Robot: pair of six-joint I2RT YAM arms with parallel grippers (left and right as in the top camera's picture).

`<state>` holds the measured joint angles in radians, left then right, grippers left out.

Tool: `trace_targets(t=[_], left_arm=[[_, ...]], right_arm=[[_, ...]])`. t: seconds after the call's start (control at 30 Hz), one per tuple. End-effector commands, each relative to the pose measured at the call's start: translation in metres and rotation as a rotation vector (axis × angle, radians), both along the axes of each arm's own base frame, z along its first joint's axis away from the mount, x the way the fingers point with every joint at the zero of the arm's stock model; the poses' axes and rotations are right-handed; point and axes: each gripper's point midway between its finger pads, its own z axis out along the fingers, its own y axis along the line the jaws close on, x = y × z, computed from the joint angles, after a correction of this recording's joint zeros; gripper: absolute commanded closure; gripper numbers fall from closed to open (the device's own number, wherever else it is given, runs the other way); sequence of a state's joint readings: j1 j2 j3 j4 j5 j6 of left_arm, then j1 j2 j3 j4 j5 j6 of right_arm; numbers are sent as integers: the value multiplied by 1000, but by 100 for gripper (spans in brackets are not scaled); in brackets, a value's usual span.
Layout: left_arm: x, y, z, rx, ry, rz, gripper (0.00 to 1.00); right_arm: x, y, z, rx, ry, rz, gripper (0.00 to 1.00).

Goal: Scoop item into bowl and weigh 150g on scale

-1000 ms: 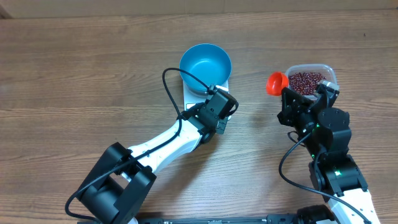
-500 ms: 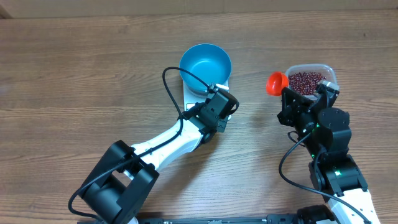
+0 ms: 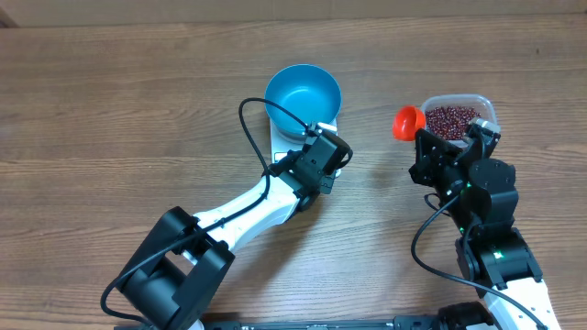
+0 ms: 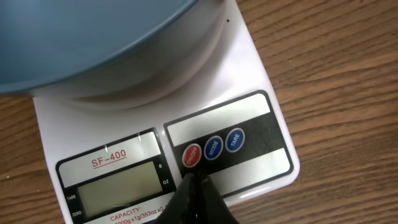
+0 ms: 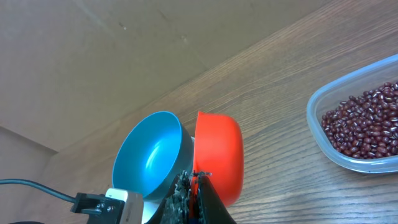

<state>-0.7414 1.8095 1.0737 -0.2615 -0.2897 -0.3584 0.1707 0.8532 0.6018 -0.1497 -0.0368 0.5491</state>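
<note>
The blue bowl (image 3: 303, 99) stands empty on the white scale (image 3: 285, 145). My left gripper (image 3: 334, 159) is shut, its tip resting at the scale's red on/off button (image 4: 191, 155) beside the blank display (image 4: 118, 190); the bowl (image 4: 93, 37) fills the top of the left wrist view. Shut on the handle of a red scoop (image 3: 409, 122), my right gripper (image 3: 425, 143) holds it above the table between the bowl and the clear tub (image 3: 489, 106) of red-brown beans (image 3: 450, 117). In the right wrist view the scoop (image 5: 217, 155) shows its underside beside the bowl (image 5: 149, 162), with the beans (image 5: 367, 124) to the right.
Two blue buttons (image 4: 224, 144) sit right of the red one on the scale's panel. A black cable (image 3: 261, 128) loops from the left arm past the bowl's near side. Bare wooden table (image 3: 110, 110) lies all round.
</note>
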Motion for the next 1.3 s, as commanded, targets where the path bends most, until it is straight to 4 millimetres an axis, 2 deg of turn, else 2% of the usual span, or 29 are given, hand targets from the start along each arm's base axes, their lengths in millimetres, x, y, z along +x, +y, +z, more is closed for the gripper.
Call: trace_targets(t=[0.0,0.57,0.9,1.27], left_arm=[[2,7,-7,43,-6,1,96],[6,5,-5,32,-25,5,96],[7,3,-25,49,-6,4,96],[11,3,-23,49,-27,13,96]], right_arm=[[3,-1,15,1,-35,-7,96],[3,-1,15,1,-36,-6,96],[3,0,15,4,-38,1,96],[3,0,16,3,-39,1,96]])
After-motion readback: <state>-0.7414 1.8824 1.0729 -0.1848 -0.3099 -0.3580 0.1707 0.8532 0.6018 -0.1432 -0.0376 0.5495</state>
